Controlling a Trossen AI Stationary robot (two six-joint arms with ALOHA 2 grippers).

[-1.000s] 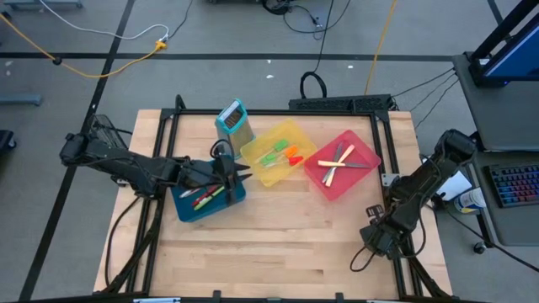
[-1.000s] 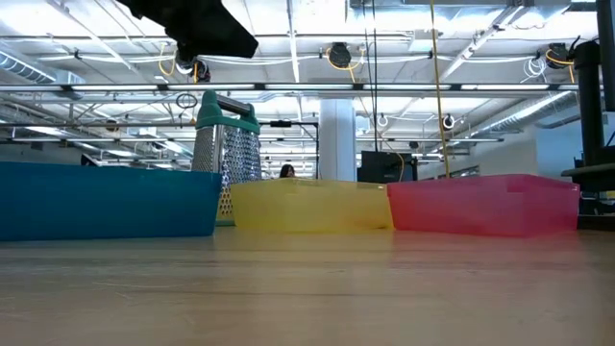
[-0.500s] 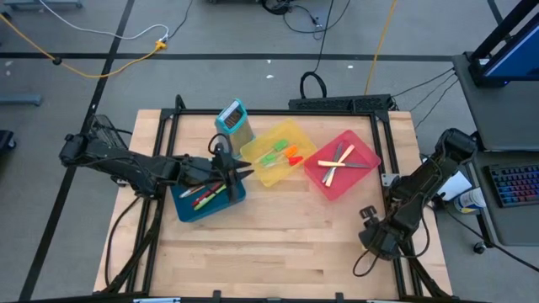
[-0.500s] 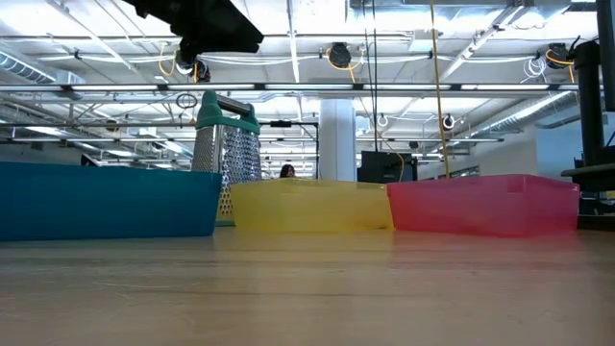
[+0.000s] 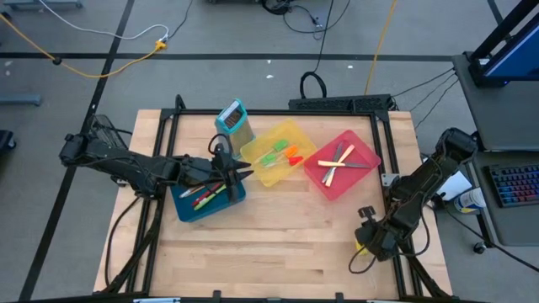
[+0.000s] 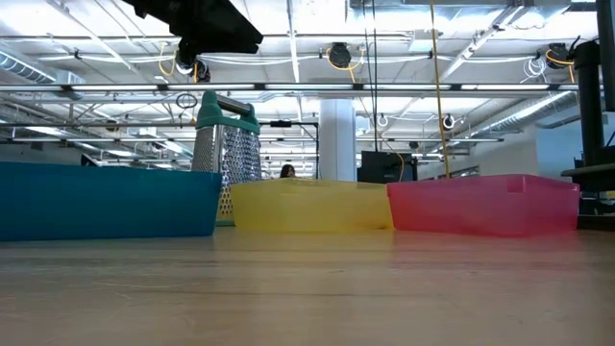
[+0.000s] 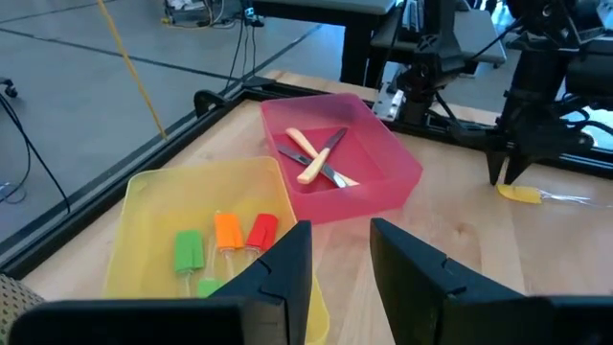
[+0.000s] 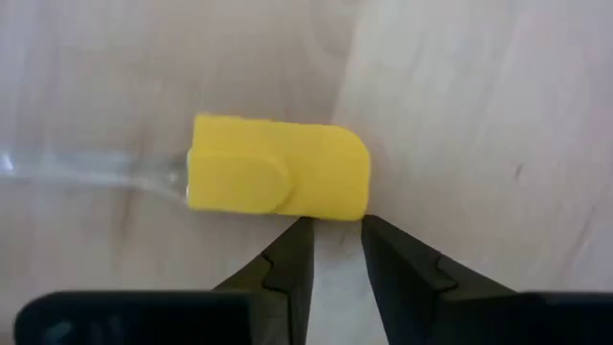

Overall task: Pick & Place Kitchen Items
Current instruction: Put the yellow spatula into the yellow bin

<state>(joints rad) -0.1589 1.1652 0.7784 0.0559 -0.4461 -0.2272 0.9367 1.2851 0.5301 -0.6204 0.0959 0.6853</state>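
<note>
A mini spatula with a yellow head (image 8: 278, 177) and a clear handle (image 8: 86, 168) lies flat on the wood at the table's near right (image 7: 522, 193). My right gripper (image 8: 335, 230) points down over it. A narrow gap shows between its fingers, whose tips stand at the head's edge. My left gripper (image 7: 340, 249) hangs open over the blue bin's (image 5: 206, 198) far right corner, with nothing between its fingers. Red and green utensils lie in the blue bin, spatulas in the yellow bin (image 5: 274, 151), and knives in the red bin (image 5: 341, 164). My right gripper comes from above, its fingertips (image 8: 299, 235) at one long edge of the yellow head (image 8: 326, 213). Nothing lies between the fingers. Whether they touch the head I cannot tell. The spatula lies flat on the table.
A teal-framed grater (image 5: 233, 122) stands upright behind the blue and yellow bins. The three bins sit in a row across the table's far half. Bare wood stretches over the near half (image 5: 269, 252). Black frame rails (image 5: 383, 181) run along the table's sides.
My right gripper has tipped more steeply downward, and its tip has swung a little toward the table's left and near edge, over the yellow spatula. The spatula and the bins have stayed where they were.
</note>
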